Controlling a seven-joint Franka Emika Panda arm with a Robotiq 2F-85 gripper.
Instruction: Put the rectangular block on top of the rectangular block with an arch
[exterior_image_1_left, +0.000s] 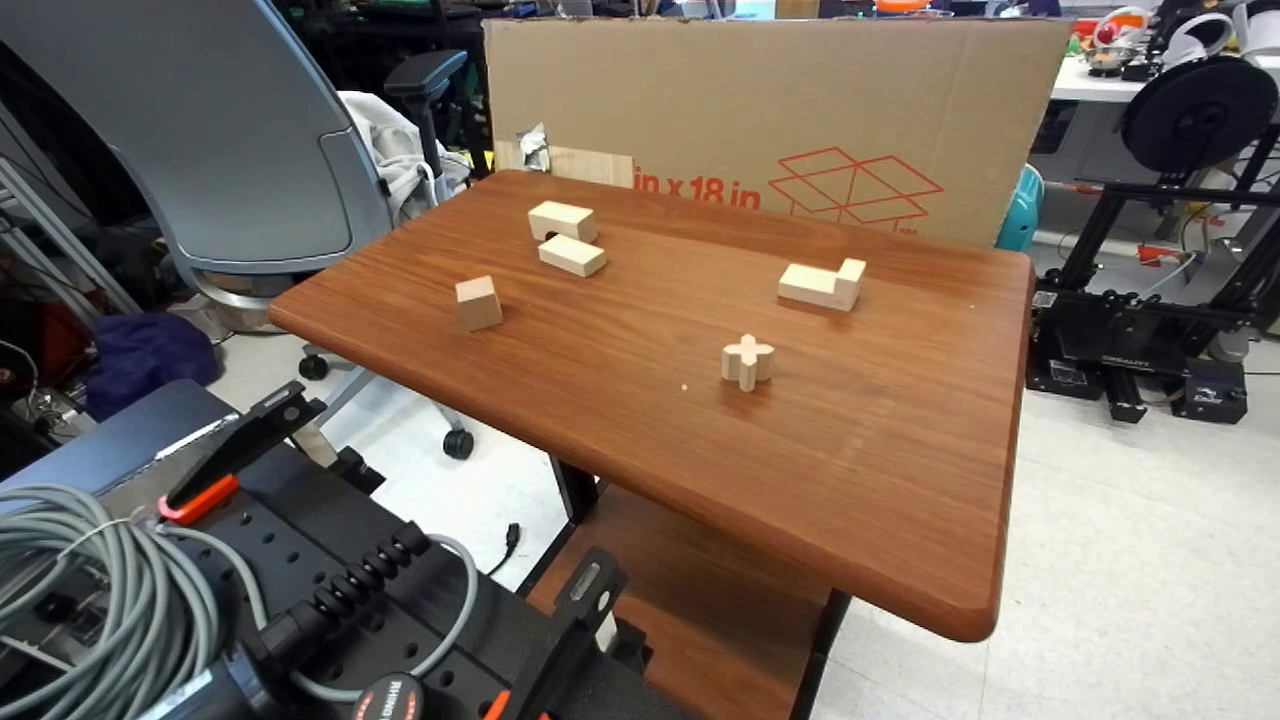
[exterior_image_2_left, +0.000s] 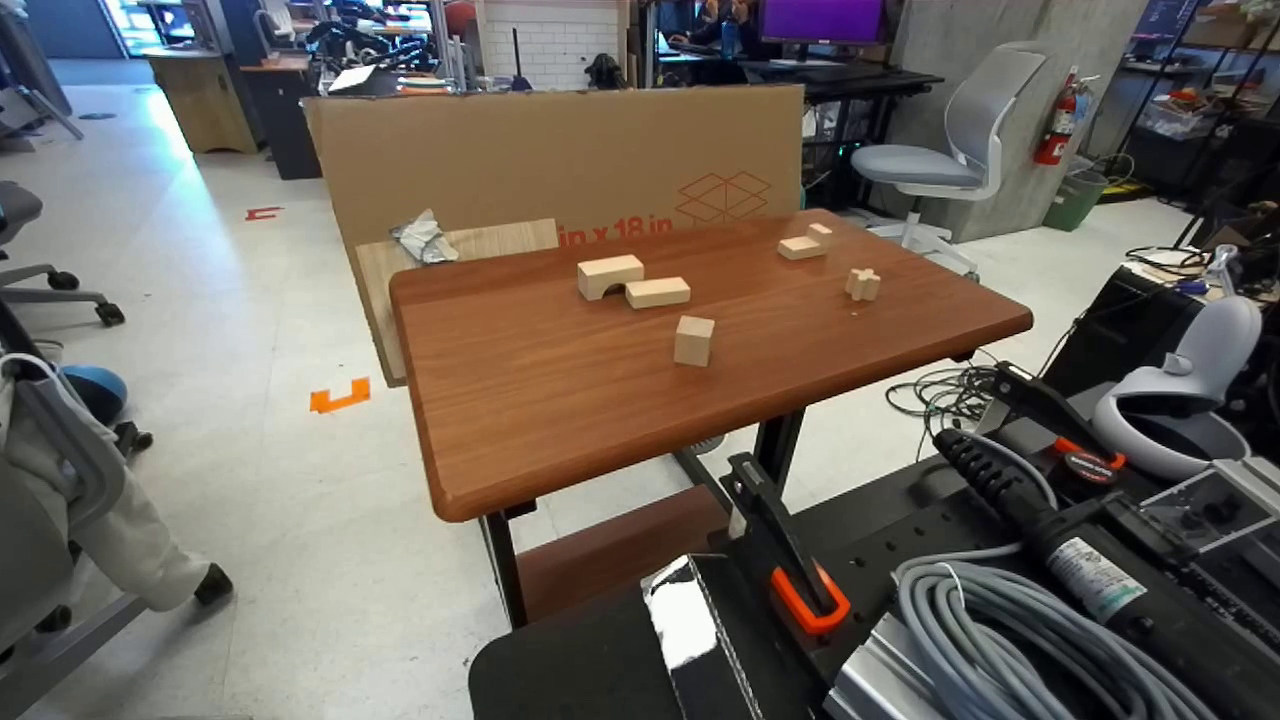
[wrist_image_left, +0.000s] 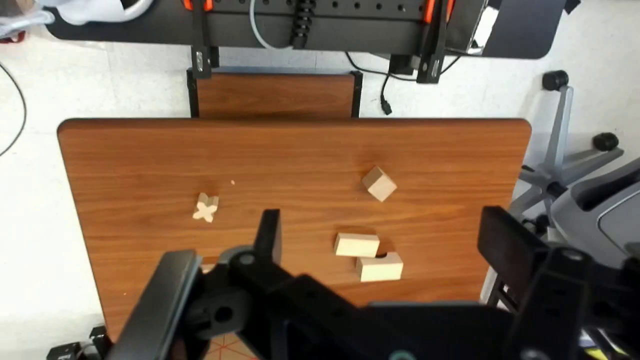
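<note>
The rectangular block, pale plain wood, lies flat on the table in both exterior views (exterior_image_1_left: 572, 256) (exterior_image_2_left: 658, 293) and in the wrist view (wrist_image_left: 355, 245). The rectangular block with an arch (exterior_image_1_left: 563, 221) is right beside it, partly overlapped in view, its dark cutout facing the plain block; it also shows in an exterior view (exterior_image_2_left: 610, 274) and the wrist view (wrist_image_left: 380, 269). Whether the two touch, I cannot tell. My gripper (wrist_image_left: 384, 227) is wide open and empty, high above the table, with both blocks between its fingers in the wrist view. It is outside both exterior views.
A pale cube (exterior_image_1_left: 479, 304) and a cross-shaped piece (exterior_image_1_left: 748, 363) stand on the brown table (exterior_image_1_left: 640, 400). Another oblong block (exterior_image_1_left: 806, 284) with a small raised piece at its end lies farther off. A cardboard sheet (exterior_image_1_left: 700, 100) stands behind the table.
</note>
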